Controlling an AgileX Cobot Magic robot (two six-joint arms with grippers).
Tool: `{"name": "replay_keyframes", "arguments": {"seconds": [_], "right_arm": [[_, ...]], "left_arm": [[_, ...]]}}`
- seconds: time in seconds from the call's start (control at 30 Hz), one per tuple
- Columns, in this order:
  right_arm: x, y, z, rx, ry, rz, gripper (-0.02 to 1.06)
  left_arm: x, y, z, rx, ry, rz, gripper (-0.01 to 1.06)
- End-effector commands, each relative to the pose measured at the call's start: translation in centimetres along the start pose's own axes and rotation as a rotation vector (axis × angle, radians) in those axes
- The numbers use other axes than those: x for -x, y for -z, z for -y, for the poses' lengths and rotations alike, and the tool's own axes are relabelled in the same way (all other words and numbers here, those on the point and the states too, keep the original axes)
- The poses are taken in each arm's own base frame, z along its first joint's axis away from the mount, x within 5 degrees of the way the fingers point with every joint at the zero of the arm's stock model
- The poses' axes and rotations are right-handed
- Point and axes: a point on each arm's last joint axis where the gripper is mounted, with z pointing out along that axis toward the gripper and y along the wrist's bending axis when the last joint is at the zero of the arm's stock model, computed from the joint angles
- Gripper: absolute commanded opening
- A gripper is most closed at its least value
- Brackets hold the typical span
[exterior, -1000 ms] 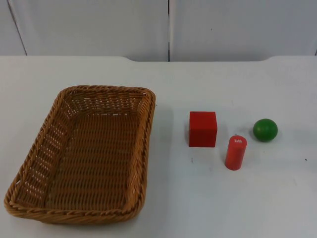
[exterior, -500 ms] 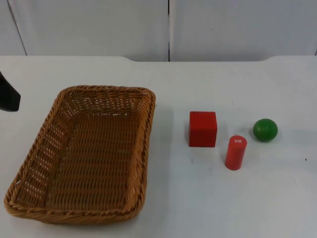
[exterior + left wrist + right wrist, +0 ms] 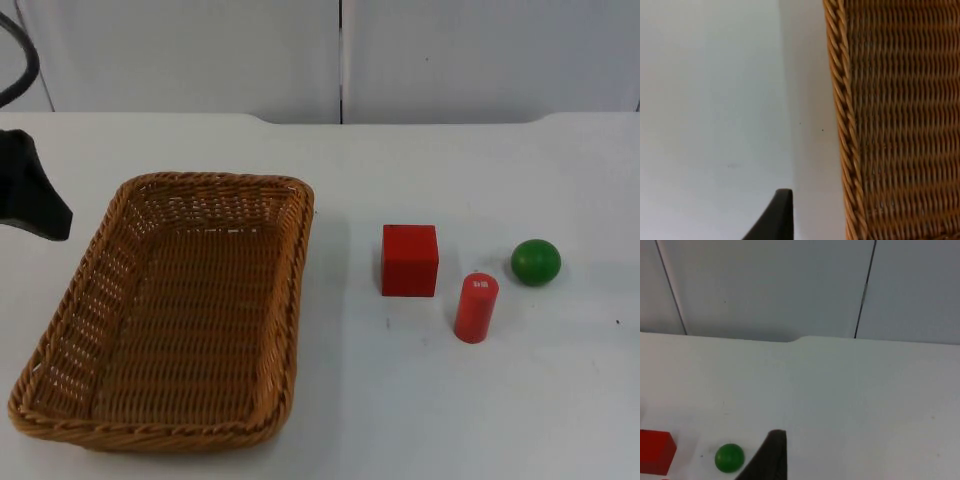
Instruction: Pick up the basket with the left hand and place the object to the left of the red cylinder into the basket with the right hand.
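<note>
Watching the left arm: in the last second I saw it come in beside the basket (image 3: 175, 310), which had not moved.
Left gripper (image 3: 30, 195): just off the basket's left rim, near its far corner, apart from the wicker; I could not tell whether its fingers were spread.
Red cube (image 3: 409, 260): right of the basket, just left of the red cylinder (image 3: 476, 308).
Right gripper (image 3: 769, 460): waiting; finger state unclear, probably short of the cube.
Meaning: basket pickup was only starting.

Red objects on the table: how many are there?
2. The red cube stands right of the basket; the red cylinder stands upright, just right of the cube and nearer the camera, with the green ball beyond it.
</note>
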Motion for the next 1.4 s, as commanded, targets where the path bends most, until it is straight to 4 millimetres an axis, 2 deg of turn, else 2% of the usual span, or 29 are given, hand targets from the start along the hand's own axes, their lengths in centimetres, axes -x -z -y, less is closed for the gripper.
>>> {"name": "replay_keyframes", "arguments": {"seconds": [0.0,0.2,0.33,0.53,0.6,0.9,1.13,1.37], "right_arm": [[0.4,0.1,0.1,-0.010,0.016,0.025,1.05],[1.2,-0.3,0.2,-0.003,0.012,-0.037,1.05],[2.0,-2.0,0.2,0.004,0.009,-0.108,1.05],[1.6,-4.1,0.2,0.011,0.008,-0.185,1.05],[1.6,-4.1,0.2,0.011,0.008,-0.188,1.05],[1.7,-4.2,0.2,0.010,0.009,-0.185,1.05],[1.7,-4.2,0.2,0.011,0.008,-0.185,1.05],[1.7,-4.2,0.2,0.011,0.008,-0.185,1.05]], "left_arm": [[0.3,-0.6,-0.1,-0.016,0.000,0.008,1.05],[0.4,-2.6,-0.7,-0.031,-0.003,-0.017,1.05],[0.8,-3.7,-1.1,-0.022,0.001,-0.008,1.05],[2.3,-5.2,-1.5,-0.042,-0.026,-0.043,1.05],[2.3,-5.5,-1.5,-0.042,-0.024,-0.048,1.05],[4.4,-9.3,-2.9,-0.045,-0.052,-0.115,1.05],[4.4,-11.1,-3.5,-0.041,-0.041,-0.148,1.05],[4.1,-13.1,-2.0,-0.029,-0.079,-0.162,1.05]]}}
